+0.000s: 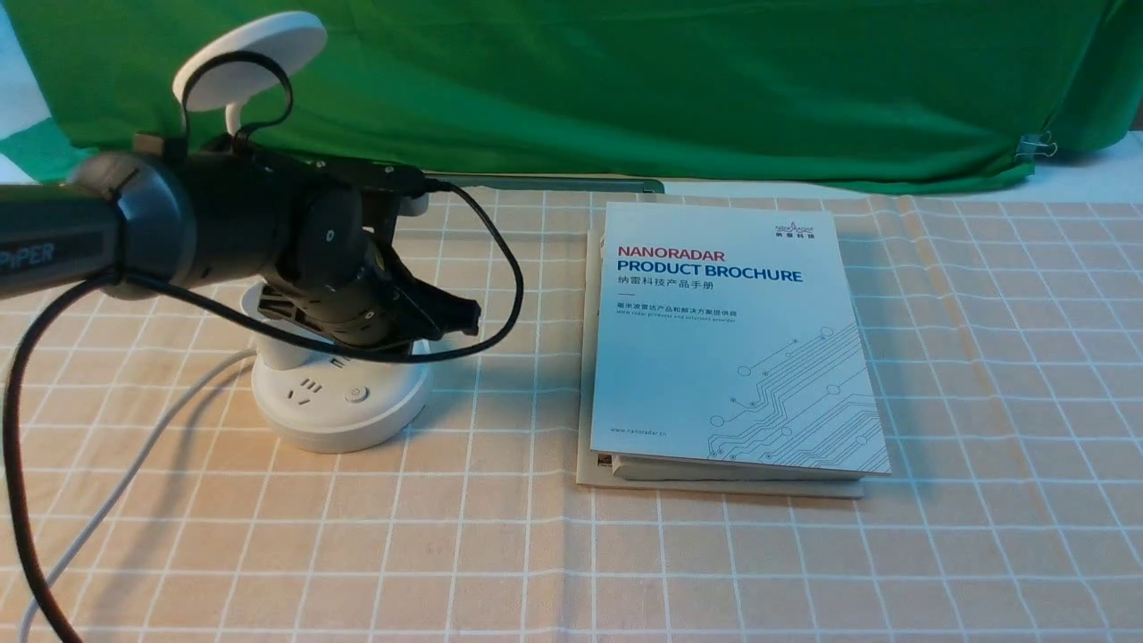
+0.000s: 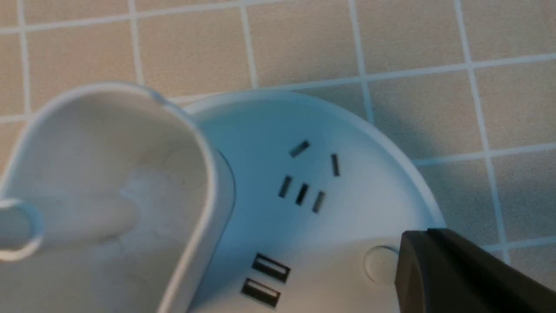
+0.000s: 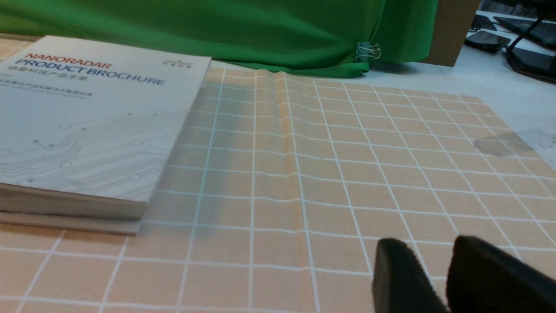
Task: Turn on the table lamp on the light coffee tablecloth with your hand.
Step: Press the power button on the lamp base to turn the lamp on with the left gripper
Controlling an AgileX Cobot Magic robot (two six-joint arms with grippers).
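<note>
My left gripper [image 1: 455, 314] hovers over the table lamp [image 1: 339, 402] base (fingers apparently together, holding nothing); the lamp stands on the light coffee tablecloth [image 1: 714, 554], left of the brochure [image 1: 728, 335]; my right gripper [image 3: 447, 278] sits slightly parted.

One table lamp [image 1: 335, 393] is counted, one checked tablecloth [image 1: 714, 554], two stacked brochures [image 1: 732, 339], one green backdrop cloth [image 1: 679, 80], and two grippers [image 1: 451, 314] [image 3: 443, 278].
</note>
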